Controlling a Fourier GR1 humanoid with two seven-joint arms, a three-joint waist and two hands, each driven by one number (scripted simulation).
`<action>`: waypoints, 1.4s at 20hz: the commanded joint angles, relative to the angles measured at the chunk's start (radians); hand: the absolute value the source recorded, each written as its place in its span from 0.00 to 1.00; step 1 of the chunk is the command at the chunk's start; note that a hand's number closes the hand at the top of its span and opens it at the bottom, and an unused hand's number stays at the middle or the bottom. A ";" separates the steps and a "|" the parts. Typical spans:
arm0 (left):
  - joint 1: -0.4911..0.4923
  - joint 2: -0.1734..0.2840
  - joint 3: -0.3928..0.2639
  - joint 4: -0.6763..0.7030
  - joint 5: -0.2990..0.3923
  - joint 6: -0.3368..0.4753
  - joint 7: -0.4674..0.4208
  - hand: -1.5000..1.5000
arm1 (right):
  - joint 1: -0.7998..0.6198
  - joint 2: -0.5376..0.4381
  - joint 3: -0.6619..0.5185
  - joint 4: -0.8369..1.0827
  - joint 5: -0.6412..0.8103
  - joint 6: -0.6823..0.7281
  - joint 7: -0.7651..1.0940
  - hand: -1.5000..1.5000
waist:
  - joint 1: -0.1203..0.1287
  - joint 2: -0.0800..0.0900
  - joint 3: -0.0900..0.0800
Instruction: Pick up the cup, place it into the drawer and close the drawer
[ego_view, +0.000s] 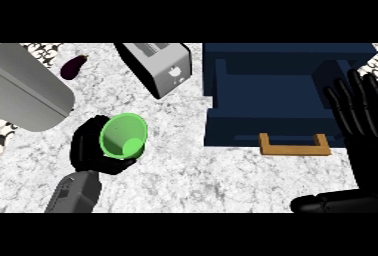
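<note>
A green cup (123, 135) is tilted so its open mouth faces me, held over the marble counter (207, 175) left of centre. My left hand (94, 150) is curled round it from behind and below. The dark blue drawer (277, 107) stands pulled open at the upper right, its wooden handle (293, 145) on the near front. My right hand (356, 112) stays open at the right edge, fingers straight and pointing up, beside the drawer's right side.
A silver toaster (159, 65) stands at the back, between the cup and the drawer. A large grey rounded container (29, 92) fills the upper left. A purple eggplant (72, 67) lies near the back edge.
</note>
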 joint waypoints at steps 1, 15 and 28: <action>0.009 -0.006 -0.044 -0.199 0.032 -0.006 0.148 1.00 | -0.045 -0.035 -0.055 0.079 -0.035 0.036 -0.040 0.00 | 0.000 0.002 0.000; -0.240 -0.074 -0.139 -0.432 0.037 0.275 0.522 1.00 | 0.049 -0.019 -0.036 -0.020 -0.030 0.045 -0.029 0.00 | -0.017 0.005 -0.001; -0.635 -0.079 -0.188 -0.212 -0.019 0.494 0.629 1.00 | 0.049 -0.022 -0.059 0.018 -0.042 0.056 -0.049 0.00 | -0.024 0.006 -0.001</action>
